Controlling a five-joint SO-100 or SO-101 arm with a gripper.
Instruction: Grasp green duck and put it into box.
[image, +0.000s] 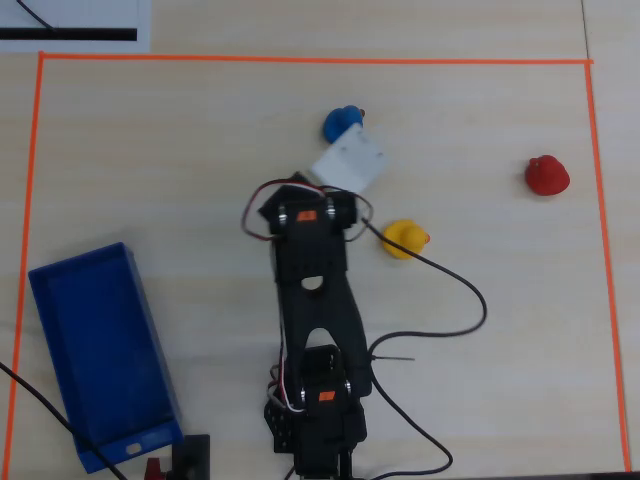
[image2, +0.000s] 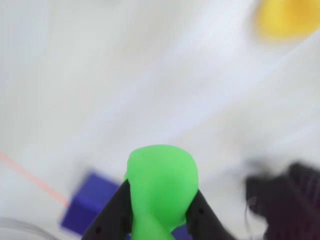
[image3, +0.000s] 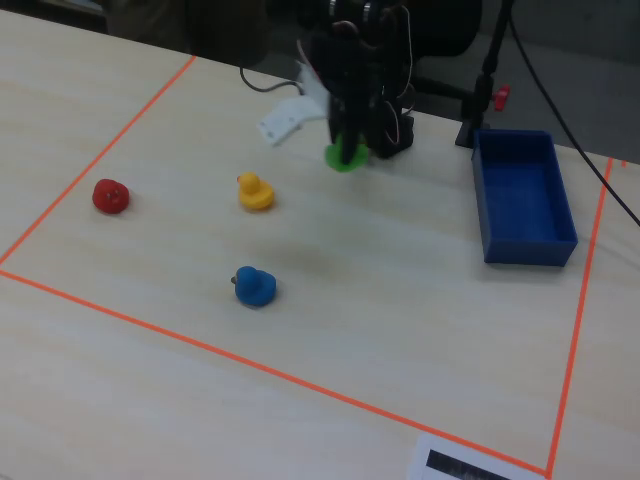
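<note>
My gripper (image2: 160, 210) is shut on the green duck (image2: 161, 187), with a black finger (image2: 112, 215) on each side of it. In the fixed view the green duck (image3: 345, 155) hangs in the gripper (image3: 347, 150) above the table, left of the blue box (image3: 520, 200). In the overhead view the arm hides the duck; the blue box (image: 95, 350) lies at the lower left, and the gripper's white wrist part (image: 348, 160) sits near the blue duck. In the wrist view a corner of the box (image2: 90, 202) shows behind the duck.
A yellow duck (image3: 254, 192), a blue duck (image3: 254, 286) and a red duck (image3: 110, 196) stand on the table inside an orange tape border (image3: 300, 378). A black cable (image: 450, 290) trails to the right of the arm in the overhead view.
</note>
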